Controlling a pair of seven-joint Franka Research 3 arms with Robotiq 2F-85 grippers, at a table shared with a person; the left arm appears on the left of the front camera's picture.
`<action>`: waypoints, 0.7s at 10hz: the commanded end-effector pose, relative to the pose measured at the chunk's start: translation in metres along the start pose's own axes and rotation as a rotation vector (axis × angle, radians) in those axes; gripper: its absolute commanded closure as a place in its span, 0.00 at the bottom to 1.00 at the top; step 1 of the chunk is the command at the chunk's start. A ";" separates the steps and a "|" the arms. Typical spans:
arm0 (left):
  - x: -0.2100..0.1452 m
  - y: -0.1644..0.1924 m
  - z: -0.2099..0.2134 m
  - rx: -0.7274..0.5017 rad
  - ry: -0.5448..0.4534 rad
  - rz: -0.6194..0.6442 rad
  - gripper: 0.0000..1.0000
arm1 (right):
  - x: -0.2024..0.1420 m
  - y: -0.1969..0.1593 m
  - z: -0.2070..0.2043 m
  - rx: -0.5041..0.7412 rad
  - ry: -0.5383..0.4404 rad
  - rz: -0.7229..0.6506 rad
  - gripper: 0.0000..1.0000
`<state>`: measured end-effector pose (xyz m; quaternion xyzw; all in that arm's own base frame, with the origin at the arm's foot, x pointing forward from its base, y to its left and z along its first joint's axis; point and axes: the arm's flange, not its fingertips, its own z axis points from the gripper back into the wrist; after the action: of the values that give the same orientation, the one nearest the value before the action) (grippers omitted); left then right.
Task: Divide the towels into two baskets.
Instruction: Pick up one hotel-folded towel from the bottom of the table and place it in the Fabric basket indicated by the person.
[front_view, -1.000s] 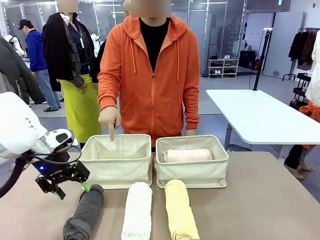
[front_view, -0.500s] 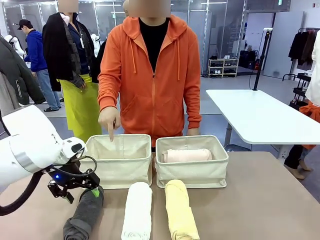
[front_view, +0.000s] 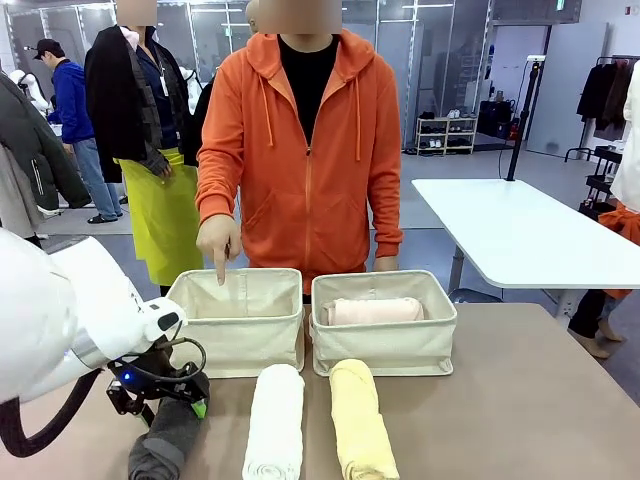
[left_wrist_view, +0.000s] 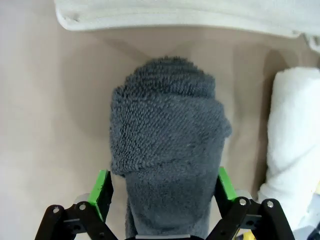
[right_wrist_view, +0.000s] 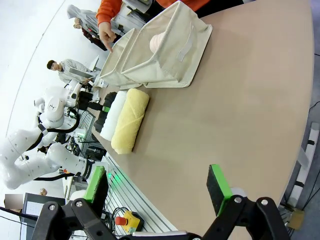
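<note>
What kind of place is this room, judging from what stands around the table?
Probably a large indoor workspace or lab, not a home: glass partitions at the back, a white table on an open floor, a shelf and a clothes rack farther off.

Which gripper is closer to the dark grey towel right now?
Left. The left gripper straddles the dark grey towel, open, a pad on either side. The right gripper hangs open far off, beyond the white towel and yellow towel.

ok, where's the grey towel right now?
Front view, robot's left: the dark grey towel lies beside the white towel, before the left basket, between the open fingers of the left gripper.
</note>
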<state>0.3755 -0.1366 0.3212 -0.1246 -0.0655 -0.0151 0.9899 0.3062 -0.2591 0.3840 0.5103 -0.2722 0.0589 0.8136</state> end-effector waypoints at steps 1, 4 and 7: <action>-0.113 0.036 0.000 -0.018 0.041 -0.062 0.00 | -0.001 0.006 0.002 -0.004 0.007 -0.020 0.00; -0.116 0.037 -0.002 -0.009 0.091 -0.112 0.20 | -0.001 0.006 0.002 -0.004 0.007 -0.020 0.00; -0.116 0.035 0.001 -0.013 0.085 -0.118 0.54 | -0.001 0.006 0.002 -0.004 0.007 -0.020 0.00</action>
<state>0.3605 -0.1378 0.3194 -0.1140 -0.0194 -0.0727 0.9906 0.3062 -0.2592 0.3840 0.5103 -0.2722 0.0588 0.8137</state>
